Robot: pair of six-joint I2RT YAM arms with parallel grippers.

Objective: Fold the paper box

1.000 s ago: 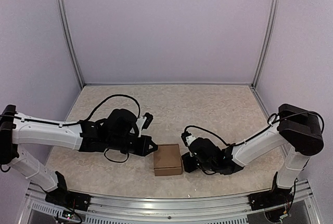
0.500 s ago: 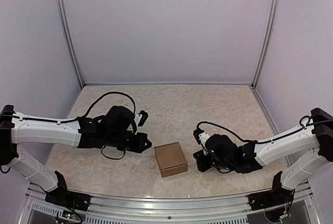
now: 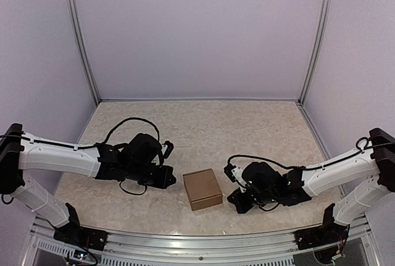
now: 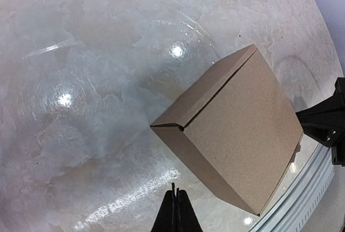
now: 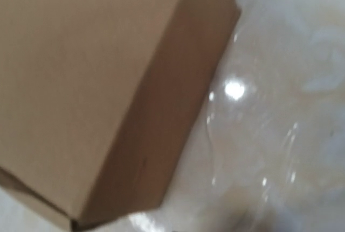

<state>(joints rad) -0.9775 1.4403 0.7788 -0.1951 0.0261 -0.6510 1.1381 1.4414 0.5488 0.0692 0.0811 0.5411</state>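
Near the front edge of the table (image 3: 247, 124), the paper box (image 3: 203, 189) is seen folded up as a small brown cube. It is set slightly askew on the surface, between the two grippers. From the left, the left arm (image 3: 62, 155) is stretched low and almost level across the table, with its wrist turned toward the box. The left gripper (image 4: 175, 210) is held with its fingers pressed together, empty, just short of the box's nearest corner. From the right, the right arm (image 3: 333, 176) is angled down low, and the right gripper (image 3: 233, 198) is likewise closed on nothing. It is poised just beside the box's right face, and no contact can be made out.
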